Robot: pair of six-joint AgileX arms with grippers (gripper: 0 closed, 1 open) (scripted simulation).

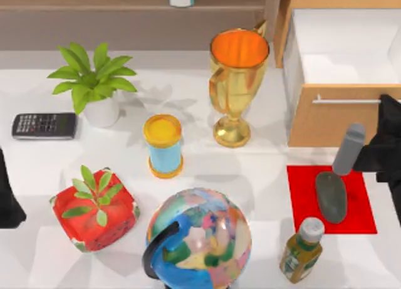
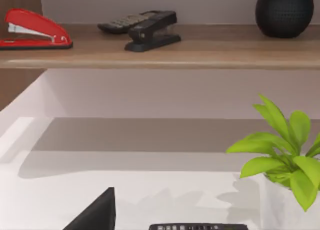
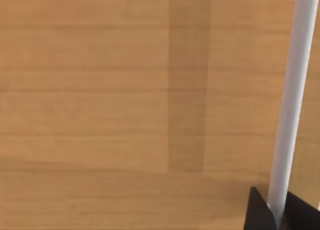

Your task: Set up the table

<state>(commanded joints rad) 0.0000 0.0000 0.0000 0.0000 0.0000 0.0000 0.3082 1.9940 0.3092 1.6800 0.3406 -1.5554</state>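
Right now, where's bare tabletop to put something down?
Free: the front-left strip of the table between the calculator and the red-potted plant; also the patch between the golden trophy, the globe and the red mat. Crowded: front centre around the globe and bottle, and the right side by the open drawer.

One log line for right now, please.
right tool: shut on handle | drawer: open | left arm: parked at table's left edge
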